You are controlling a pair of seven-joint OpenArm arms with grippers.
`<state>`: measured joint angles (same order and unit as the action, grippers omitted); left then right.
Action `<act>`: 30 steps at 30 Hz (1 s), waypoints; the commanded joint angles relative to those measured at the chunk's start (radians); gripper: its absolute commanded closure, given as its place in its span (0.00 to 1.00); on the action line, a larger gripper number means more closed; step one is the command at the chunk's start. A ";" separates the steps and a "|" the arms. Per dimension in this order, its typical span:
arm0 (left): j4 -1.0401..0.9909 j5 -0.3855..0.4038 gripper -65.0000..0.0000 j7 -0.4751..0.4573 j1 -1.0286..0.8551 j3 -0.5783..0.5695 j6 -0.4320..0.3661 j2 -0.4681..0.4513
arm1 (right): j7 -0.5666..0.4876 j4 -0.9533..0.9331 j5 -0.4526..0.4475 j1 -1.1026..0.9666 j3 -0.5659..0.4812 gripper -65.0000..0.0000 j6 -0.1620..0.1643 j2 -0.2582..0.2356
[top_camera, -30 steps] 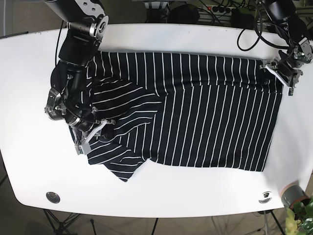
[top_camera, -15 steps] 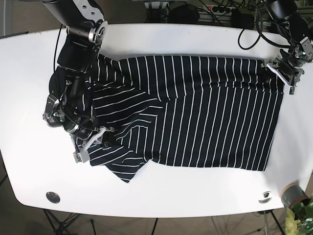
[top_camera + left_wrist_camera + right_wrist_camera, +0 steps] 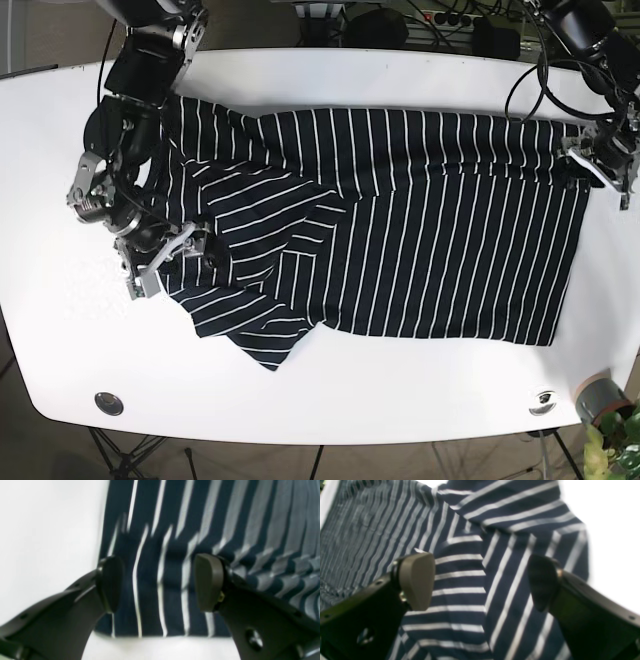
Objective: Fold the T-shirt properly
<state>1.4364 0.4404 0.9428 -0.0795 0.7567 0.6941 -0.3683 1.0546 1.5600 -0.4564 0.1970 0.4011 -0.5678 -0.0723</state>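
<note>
A navy T-shirt (image 3: 420, 220) with thin white stripes lies spread across the white table (image 3: 400, 390). Its body is flat on the right; the sleeve end on the left is rumpled and folded over itself. My left gripper (image 3: 603, 168) sits at the shirt's far right corner. In the left wrist view it (image 3: 158, 585) is open, with its fingers (image 3: 110, 585) straddling the hem corner of the shirt (image 3: 225, 517). My right gripper (image 3: 160, 265) is at the rumpled left end. In the right wrist view it (image 3: 480, 580) is open over the striped folds (image 3: 470, 542).
Two round fittings (image 3: 108, 402) (image 3: 543, 402) are set into the table near its front edge. A grey cup (image 3: 598, 397) and a green plant (image 3: 615, 440) stand off the front right corner. Cables (image 3: 450, 20) run behind the table's back edge.
The left gripper moved right and slightly toward the front, and the shirt's right edge shifted right with it. The right gripper moved left and the rumpled end shifted slightly right.
</note>
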 commanded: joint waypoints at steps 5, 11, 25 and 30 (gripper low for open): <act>0.203 0.016 0.24 -0.012 -0.003 0.007 0.004 -0.018 | -0.021 0.233 -0.022 -0.156 0.005 0.15 -0.005 -0.007; 0.241 0.005 0.24 -0.041 -0.030 0.010 0.004 -0.021 | -0.026 0.365 -0.022 -0.328 0.008 0.15 -0.005 -0.031; 0.183 -0.266 0.26 -0.509 -0.170 -0.050 0.004 0.019 | -0.027 0.434 -0.020 -0.572 0.138 0.15 -0.005 -0.031; 0.180 -0.266 0.26 -0.581 -0.217 -0.041 -0.069 0.044 | -0.027 0.429 -0.020 -0.623 0.147 0.15 -0.005 -0.034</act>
<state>1.6035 0.1577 0.4061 -0.2871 0.7094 0.6506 -0.3145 1.0508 1.9709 -0.4587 -0.4137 0.5426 -0.5690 -0.0940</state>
